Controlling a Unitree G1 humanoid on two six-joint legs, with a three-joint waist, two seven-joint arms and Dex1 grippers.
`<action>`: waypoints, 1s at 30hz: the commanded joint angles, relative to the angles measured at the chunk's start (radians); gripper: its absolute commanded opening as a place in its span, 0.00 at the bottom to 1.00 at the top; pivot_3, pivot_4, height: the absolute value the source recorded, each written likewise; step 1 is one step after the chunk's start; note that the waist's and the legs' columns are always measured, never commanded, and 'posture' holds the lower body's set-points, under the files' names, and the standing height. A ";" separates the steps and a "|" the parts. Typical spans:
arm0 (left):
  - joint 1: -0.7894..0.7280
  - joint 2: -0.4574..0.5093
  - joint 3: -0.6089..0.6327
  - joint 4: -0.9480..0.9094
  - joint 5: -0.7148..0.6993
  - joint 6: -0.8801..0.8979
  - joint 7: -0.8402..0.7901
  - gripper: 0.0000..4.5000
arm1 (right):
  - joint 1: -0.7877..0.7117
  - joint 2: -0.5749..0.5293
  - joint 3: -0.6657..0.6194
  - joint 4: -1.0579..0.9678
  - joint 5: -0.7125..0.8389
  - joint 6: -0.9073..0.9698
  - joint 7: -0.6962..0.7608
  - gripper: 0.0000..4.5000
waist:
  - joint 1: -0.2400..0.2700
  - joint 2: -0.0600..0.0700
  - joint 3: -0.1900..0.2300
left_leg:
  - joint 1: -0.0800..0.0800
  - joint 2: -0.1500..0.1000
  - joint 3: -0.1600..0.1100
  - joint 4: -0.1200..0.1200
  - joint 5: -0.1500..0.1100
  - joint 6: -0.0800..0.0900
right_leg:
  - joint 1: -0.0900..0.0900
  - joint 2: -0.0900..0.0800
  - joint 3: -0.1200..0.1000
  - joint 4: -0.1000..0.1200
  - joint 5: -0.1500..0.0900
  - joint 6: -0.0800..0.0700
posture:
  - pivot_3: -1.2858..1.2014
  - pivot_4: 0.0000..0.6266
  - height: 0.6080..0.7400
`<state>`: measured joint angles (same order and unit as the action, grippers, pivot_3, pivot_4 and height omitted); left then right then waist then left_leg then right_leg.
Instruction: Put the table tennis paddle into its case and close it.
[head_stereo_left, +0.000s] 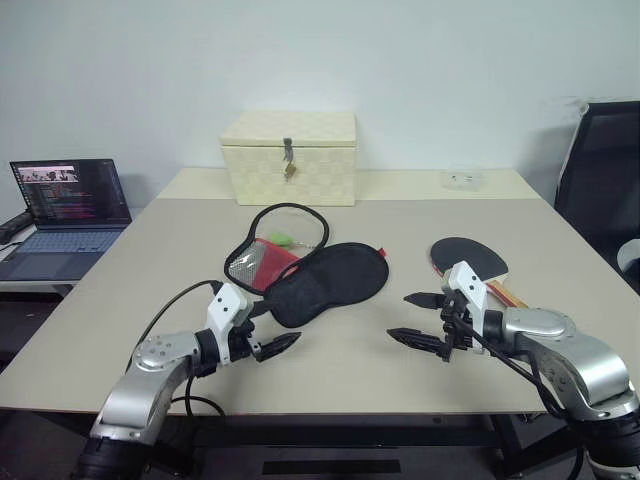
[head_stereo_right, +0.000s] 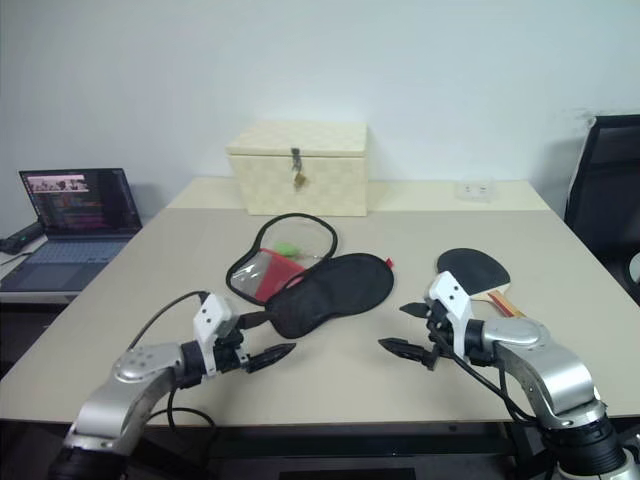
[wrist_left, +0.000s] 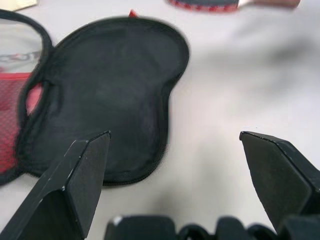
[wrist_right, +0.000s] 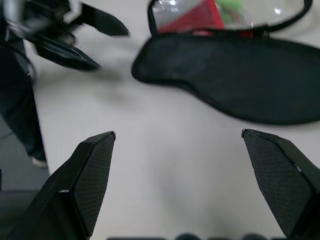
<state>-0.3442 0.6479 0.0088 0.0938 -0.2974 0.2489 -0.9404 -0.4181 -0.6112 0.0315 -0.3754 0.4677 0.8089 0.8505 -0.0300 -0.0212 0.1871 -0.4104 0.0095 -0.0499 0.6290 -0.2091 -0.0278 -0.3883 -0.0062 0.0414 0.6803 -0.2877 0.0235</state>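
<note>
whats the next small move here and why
Probably swing the right gripper back toward the table tennis paddle to grasp it. Both grippers hang open and empty, the paddle lies flat on the table just behind the right one, and the case already lies unzipped and spread open beside it.

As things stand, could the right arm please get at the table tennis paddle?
Probably yes: the open right pincer hovers beside the table tennis paddle, with bare table around and nothing on it.
</note>
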 joint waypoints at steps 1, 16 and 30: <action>-0.092 0.008 -0.032 0.122 0.054 -0.112 -0.061 1.00 | -0.036 0.000 -0.018 -0.036 0.037 -0.004 -0.001 0.99 | 0.000 0.000 0.000 | 0.000 0.000 0.000 0.000 0.000 0.000 | 0.000 0.000 0.000 0.000 0.000 0.000 | 0.52 0.24 1.00; -0.354 -0.029 -0.178 0.636 0.224 -0.380 -0.315 1.00 | -0.018 0.007 -0.007 -0.054 0.031 -0.038 -0.078 0.99 | 0.001 0.000 0.000 | -0.004 -0.001 0.000 0.001 0.000 0.000 | -0.002 0.000 -0.002 0.000 0.000 0.000 | 0.52 0.24 1.00; -0.309 -0.050 -0.174 0.609 0.203 -0.311 -0.404 0.51 | -0.006 0.013 -0.028 -0.043 0.044 -0.051 -0.118 1.00 | -0.003 0.000 0.000 | -0.003 0.000 0.000 0.001 0.000 0.000 | -0.001 0.001 -0.001 0.001 0.000 0.000 | 0.52 0.24 1.00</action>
<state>-0.6832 0.6063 -0.1484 0.7300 -0.0903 -0.1068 -1.3228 -0.4131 -0.6008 0.0396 -0.3927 0.4942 0.7721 0.7386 -0.0330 -0.0210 0.1870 -0.4133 0.0096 -0.0500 0.6300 -0.2092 -0.0276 -0.3896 -0.0050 0.0403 0.6810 -0.2876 0.0235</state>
